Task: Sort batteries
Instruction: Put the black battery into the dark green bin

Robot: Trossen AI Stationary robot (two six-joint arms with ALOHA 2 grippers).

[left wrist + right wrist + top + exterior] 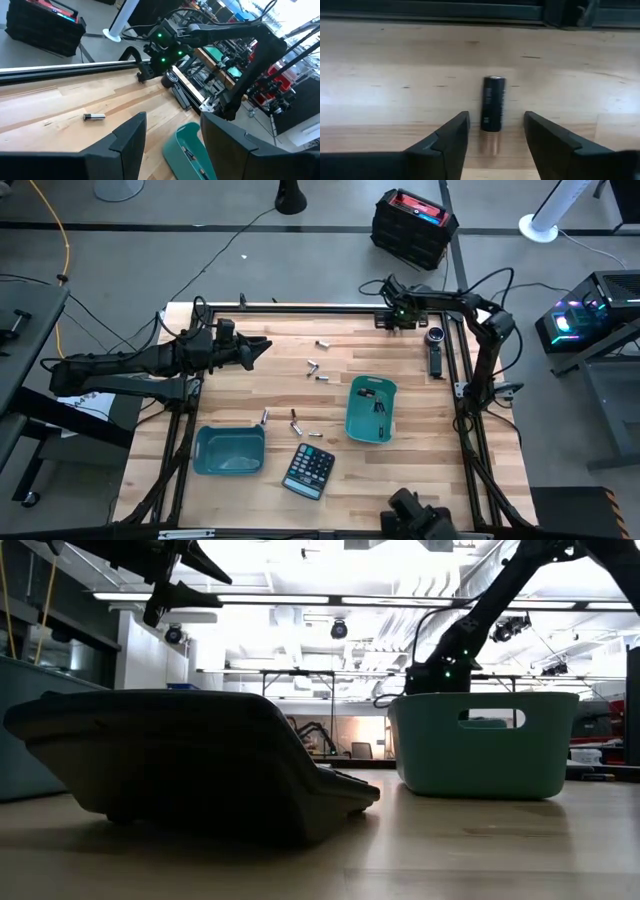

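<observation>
From the high view, L to R: my left gripper (262, 348) sits at upper left of the frame, arm stretched nearly level over the tabletop (250, 390), fingers spread w/ nothing between them. Lower left is a teal tray (229, 450), w/ the calculator (308, 470) at bottom centre. Loose batteries (316, 367) lie scattered mid-frame, a few more just above the calculator. The teal bin (370, 409) right of centre has batteries inside. My right gripper (390, 317) is at upper right by the tabletop's far edge, arm folded back on itself.

Only the right wrist view shows what's under it: one dark battery w/ a copper end (492, 114) lying on the wood between the released fingers (449, 135), not gripped. The high view can't resolve that one.

Left wrist view adds a lone silvery battery (94, 117) at left-centre, apart from the bin.

Low view: calculator fills the left, bin at right; no batteries visible there.
</observation>
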